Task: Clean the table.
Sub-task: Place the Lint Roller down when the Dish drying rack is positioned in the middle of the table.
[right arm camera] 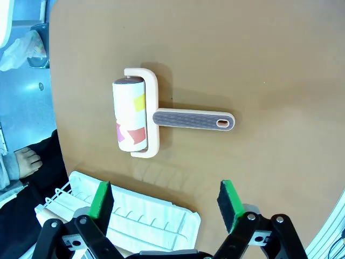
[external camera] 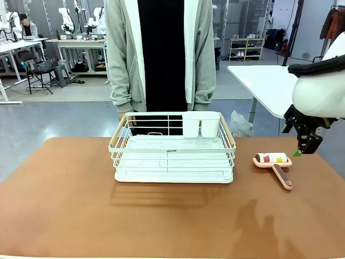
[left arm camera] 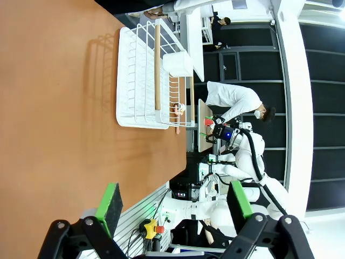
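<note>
The reddish-brown table (external camera: 64,205) carries a lint roller (external camera: 272,159) at its right side, lying flat with its pink frame and ribbed handle (right arm camera: 194,120) toward the near edge. Coloured scraps stick to the roller's paper drum (right arm camera: 130,116). My right gripper (external camera: 302,151) hangs open just right of the roller and above the table, with nothing between its green pads (right arm camera: 229,202). In the right wrist view the roller lies beyond the open right gripper (right arm camera: 164,202). My left gripper (left arm camera: 175,208) is open and empty, off the table's (left arm camera: 54,108) side.
A white wire dish rack (external camera: 172,154) with two white cups (external camera: 200,124) stands mid-table toward the far edge. A person in a grey cardigan (external camera: 121,59) stands close behind it. A white side table (external camera: 264,81) lies beyond the right corner.
</note>
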You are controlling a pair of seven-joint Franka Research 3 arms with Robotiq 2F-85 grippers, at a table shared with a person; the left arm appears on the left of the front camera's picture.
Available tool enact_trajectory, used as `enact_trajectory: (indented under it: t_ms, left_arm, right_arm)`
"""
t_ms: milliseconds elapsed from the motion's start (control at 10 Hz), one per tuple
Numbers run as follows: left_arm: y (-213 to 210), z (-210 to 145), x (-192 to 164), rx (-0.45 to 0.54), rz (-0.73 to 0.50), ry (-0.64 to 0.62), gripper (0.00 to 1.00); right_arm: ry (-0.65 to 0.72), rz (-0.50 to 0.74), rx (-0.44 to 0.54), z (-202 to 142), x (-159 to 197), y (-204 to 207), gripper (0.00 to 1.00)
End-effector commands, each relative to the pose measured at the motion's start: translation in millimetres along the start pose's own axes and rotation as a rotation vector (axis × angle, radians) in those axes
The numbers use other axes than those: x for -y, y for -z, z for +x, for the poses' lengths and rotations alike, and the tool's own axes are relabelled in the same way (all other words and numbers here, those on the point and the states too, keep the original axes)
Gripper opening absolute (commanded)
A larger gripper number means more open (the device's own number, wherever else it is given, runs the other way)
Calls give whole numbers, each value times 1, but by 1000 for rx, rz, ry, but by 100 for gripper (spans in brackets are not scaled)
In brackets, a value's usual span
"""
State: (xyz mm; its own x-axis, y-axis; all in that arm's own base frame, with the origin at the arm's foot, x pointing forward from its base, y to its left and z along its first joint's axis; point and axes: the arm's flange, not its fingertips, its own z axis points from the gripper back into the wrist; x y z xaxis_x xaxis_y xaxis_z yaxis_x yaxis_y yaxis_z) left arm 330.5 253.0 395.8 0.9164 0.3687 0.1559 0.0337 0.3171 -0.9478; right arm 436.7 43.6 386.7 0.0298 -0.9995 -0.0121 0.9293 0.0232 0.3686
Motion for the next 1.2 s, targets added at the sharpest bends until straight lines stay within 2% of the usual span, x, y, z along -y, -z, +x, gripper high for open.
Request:
enact_trajectory:
  t_ms: [0,1100]
  left_arm:
    - [-2,-2,0,4,-20,14,100]
    - [-2,-2,0,4,-20,14,100]
  right_arm:
    - [1,8,0,0,0,2,100]
    - [1,8,0,0,0,2,100]
